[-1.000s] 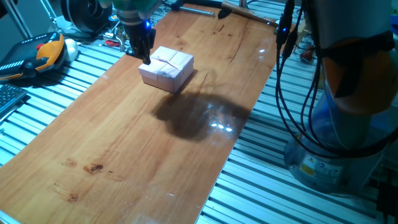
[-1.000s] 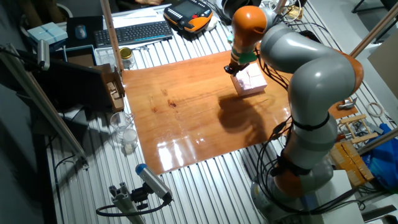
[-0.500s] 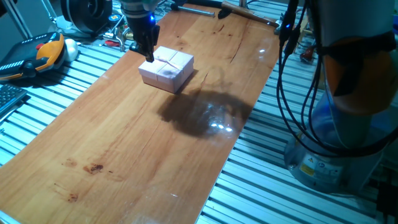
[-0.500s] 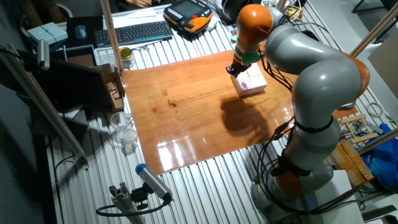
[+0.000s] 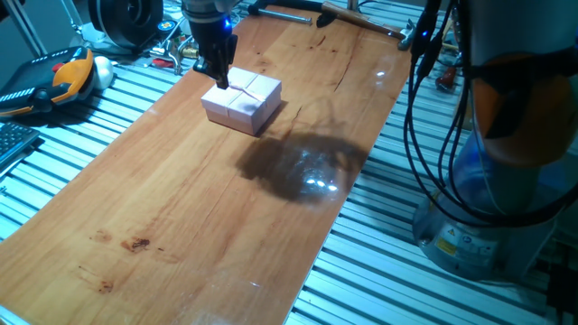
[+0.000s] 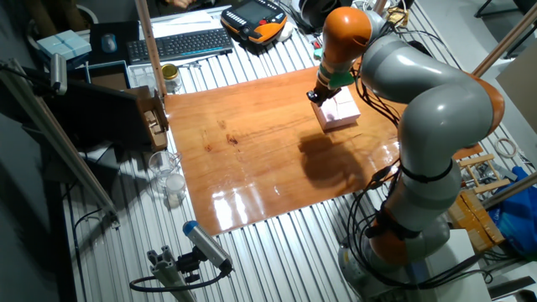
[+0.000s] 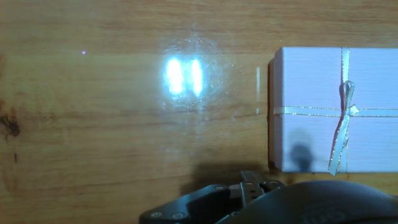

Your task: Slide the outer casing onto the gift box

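Note:
The outer casing (image 5: 244,96) is a pale pink square box with a cream ribbon cross and bow. It lies flat on the wooden board near its far end, and also shows in the other fixed view (image 6: 339,108) and at the right of the hand view (image 7: 336,106). The gift box tray with beige squares is not visible. My gripper (image 5: 218,79) points down at the casing's far left edge, with its fingers together and nothing between them. It also shows in the other fixed view (image 6: 319,94) and at the bottom of the hand view (image 7: 252,184).
The wooden board (image 5: 181,208) lies on a slatted metal table. An orange and black teach pendant (image 5: 63,77) and tools lie off the board's left side. The robot base (image 5: 488,181) and hanging cables (image 5: 415,108) stand to the right. A keyboard (image 6: 180,42) lies beyond the board.
My gripper has shifted slightly along the casing's far left edge and risen a little. The casing has stayed in place.

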Controlling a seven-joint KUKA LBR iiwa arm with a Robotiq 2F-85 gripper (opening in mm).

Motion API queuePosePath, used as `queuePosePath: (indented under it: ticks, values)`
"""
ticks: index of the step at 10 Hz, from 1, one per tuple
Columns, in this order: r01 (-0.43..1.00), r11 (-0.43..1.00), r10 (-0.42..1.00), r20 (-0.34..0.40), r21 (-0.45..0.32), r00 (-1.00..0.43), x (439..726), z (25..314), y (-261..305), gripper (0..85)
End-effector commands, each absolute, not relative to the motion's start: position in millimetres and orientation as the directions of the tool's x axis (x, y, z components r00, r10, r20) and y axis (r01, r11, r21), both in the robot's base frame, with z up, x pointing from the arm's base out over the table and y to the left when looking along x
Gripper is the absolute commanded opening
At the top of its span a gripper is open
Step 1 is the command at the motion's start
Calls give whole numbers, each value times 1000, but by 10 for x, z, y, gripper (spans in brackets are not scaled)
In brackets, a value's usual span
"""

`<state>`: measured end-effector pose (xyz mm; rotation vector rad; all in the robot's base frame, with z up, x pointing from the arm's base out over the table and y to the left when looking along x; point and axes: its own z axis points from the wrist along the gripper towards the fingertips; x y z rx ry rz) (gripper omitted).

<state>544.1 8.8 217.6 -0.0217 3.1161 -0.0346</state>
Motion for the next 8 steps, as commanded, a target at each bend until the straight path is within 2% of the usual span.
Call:
queuePosePath:
  ticks: [1, 8]
  values:
    - [-14, 1000, -15, -25, -20, -1000, 5434, 2185, 96, 0]
    - [-16, 1000, -17, -32, -22, -999, 5439, 2193, 117, 0]
